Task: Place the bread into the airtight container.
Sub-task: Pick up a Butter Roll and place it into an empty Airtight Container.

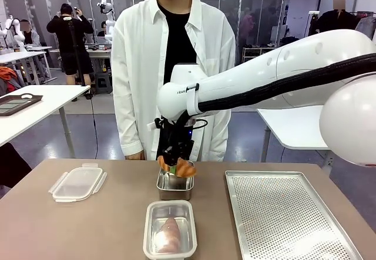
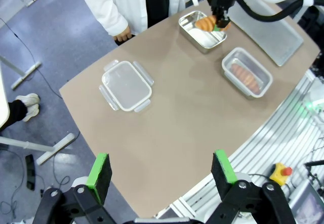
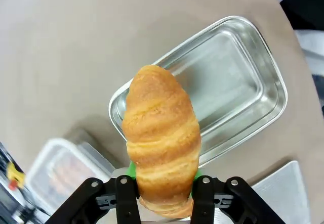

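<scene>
Your right gripper (image 1: 174,167) has its fingers clamped on a croissant (image 3: 161,139), which hangs just above the open steel container (image 1: 174,185) at the far middle of the table (image 1: 88,225). In the right wrist view you see the croissant running lengthwise up from between the green pads (image 3: 131,170), its tip over the container's upper-left rim, and the steel floor below it is bare. The front view gives you what that one blurs: a second container (image 1: 170,230) nearer the robot with another pastry (image 1: 168,234) lying inside, a clear lid (image 1: 77,183) lying to the left, and a perforated tray (image 1: 288,213) to the right. Your left gripper (image 2: 161,171) hangs high over the near table edge, fingers wide apart, nothing between them. A person (image 1: 170,54) in a white shirt stands at the far side.
</scene>
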Robot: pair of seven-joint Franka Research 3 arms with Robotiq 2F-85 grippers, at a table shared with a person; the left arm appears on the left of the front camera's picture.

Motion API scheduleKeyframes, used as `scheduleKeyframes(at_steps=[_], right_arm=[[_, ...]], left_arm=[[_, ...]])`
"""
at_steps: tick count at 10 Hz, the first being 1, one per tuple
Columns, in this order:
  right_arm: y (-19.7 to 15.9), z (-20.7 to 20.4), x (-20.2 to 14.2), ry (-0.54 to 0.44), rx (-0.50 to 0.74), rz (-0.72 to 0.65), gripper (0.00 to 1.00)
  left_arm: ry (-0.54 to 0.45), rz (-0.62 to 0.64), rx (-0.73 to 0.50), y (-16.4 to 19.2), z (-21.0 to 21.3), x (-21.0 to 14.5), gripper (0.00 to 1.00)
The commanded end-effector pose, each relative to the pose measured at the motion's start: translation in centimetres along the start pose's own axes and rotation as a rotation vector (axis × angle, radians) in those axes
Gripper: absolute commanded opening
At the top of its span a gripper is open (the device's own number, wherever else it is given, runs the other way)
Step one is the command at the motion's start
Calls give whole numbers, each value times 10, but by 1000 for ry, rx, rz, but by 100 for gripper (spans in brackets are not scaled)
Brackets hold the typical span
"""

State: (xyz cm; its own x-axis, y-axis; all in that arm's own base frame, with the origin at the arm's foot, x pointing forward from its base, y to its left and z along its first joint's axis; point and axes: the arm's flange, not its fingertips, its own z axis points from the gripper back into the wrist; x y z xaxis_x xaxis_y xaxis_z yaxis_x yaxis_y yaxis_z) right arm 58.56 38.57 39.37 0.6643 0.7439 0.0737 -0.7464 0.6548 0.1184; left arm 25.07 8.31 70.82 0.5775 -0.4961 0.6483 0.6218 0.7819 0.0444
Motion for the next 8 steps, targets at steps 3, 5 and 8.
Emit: scheduleKeyframes(at_steps=[3,5,8], right_arm=[[3,-8,8,-78,-46,-481,37],[-3,-15,10,-108,-50,-616,37],[-12,-33,13,-110,-35,-712,37]], left_arm=[[-2,-7,-1,0,2,1,100],[-2,-7,-1,0,2,1,100],[-2,-7,-1,0,2,1,100]])
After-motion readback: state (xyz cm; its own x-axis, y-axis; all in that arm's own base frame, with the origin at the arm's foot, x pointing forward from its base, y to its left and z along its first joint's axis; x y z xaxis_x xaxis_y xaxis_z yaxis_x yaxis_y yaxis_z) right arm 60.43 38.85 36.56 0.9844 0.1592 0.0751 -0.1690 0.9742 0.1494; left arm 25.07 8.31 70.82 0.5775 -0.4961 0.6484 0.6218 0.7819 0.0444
